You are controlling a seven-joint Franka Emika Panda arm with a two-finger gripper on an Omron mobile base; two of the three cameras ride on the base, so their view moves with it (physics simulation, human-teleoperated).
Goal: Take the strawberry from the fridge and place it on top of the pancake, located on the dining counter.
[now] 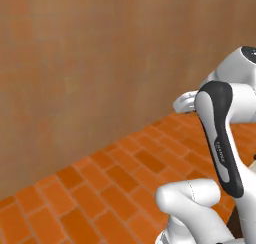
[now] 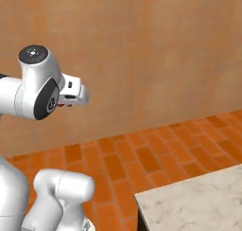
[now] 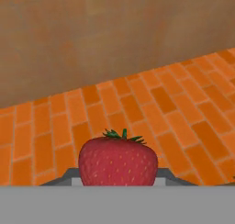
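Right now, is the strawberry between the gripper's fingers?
Yes: the hand view shows the strawberry sitting right at the gripper, above the brick floor.

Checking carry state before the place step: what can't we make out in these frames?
- Pincer finger pads: hand view, hidden behind the strawberry and cut by the bottom edge; the contact itself can't be seen.
- Pincer tips: right base view, hidden behind the arm's wrist.
- Dining counter: right base view, one corner in frame, the rest cut by the bottom and right edges.
- Strawberry's lower half: hand view, cut off at the bottom.
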